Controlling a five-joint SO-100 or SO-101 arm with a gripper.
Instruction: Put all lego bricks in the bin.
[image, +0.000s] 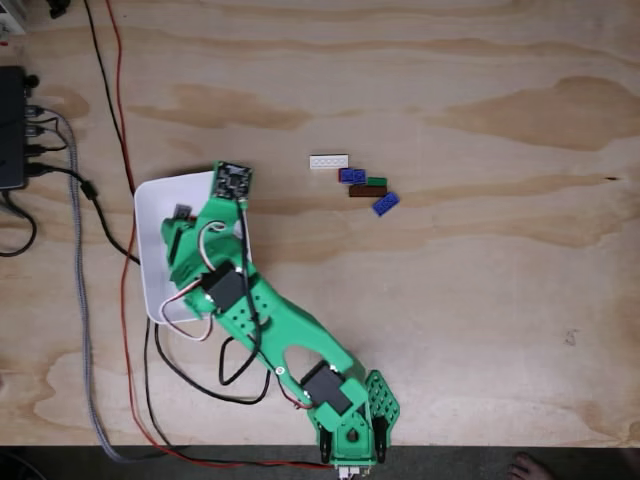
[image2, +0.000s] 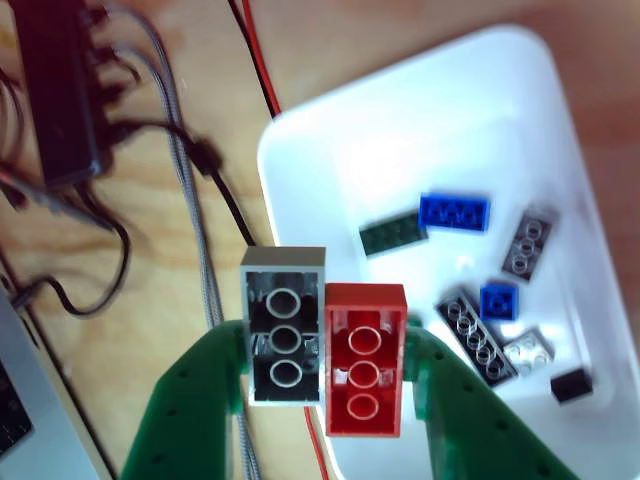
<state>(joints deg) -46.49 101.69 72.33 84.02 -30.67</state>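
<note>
A plywood table (image: 450, 300) is seen from above in the fixed view, with the green arm (image: 270, 320) stretched from the near edge up and left over the white bin (image: 150, 250), which lies near the table's left side. Cables (image: 85, 300) run down the left, and a black box (image: 12, 125) sits at the left edge.

In the other view the bin (image2: 420, 110) is seen from just above, and loose bricks lie in it – a blue brick (image2: 455, 212), a dark green plate (image2: 393, 236), a grey brick (image2: 529, 245), a black plate (image2: 476, 336), a small blue brick (image2: 499, 301), a white piece (image2: 529, 350) and a small black piece (image2: 571, 385).

The gripper (image2: 324, 350) is closed on two bricks held side by side, undersides to the camera: a grey one (image2: 283, 326) and a red one (image2: 364, 358) (both over the bin's left rim).

On the table, right of the bin and well apart from it, five bricks remain in a cluster – white (image: 329, 161), blue (image: 352, 176), green (image: 376, 182), brown (image: 366, 191) and another blue (image: 386, 203).
</note>
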